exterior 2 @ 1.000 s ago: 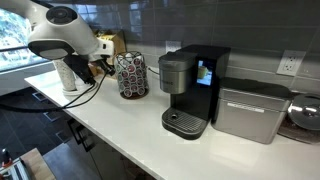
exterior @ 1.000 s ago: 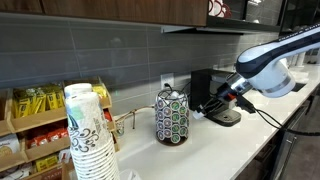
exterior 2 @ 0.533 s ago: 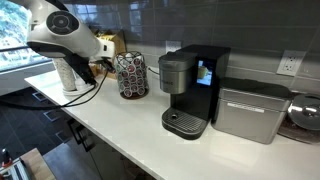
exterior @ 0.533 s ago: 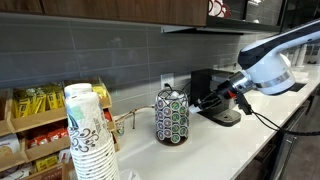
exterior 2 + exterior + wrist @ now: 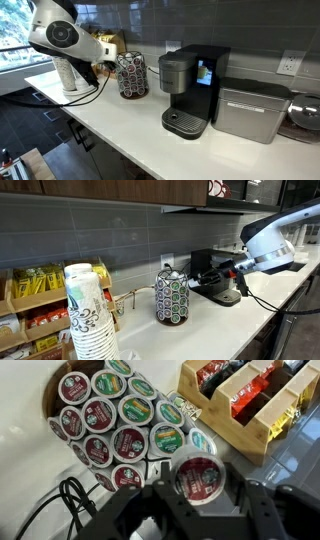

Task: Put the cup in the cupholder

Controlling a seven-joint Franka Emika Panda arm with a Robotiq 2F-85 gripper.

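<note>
The hand (image 5: 198, 500) is clenched on the cup (image 5: 197, 474) — a small round pod with a dark red printed top, pinched between the two dark fingers (image 5: 150, 508) in the wrist view. The pod's top faces the camera, and the cup is clear of the table (image 5: 25, 460).

The cupholder (image 5: 118, 418) fills the upper left of the wrist view, its side lined with rows of pods with red, green and dark tops. The held cup sits just beside these rows, not touching them as far as the wrist view shows. To the upper right is a wooden organiser (image 5: 262, 432) with packets standing in its compartments. A black cable (image 5: 68, 500) loops over the table at the lower left.

In an exterior view the hand (image 5: 200, 279) reaches level with the upper half of the cupholder (image 5: 171, 297), which stands upright toward the back edge of the table (image 5: 205, 330). The coffee machine (image 5: 212, 268) is behind the hand — a stack of paper cups (image 5: 88, 315) stands in the foreground. In both exterior views the cup itself is too small to make out.
</note>
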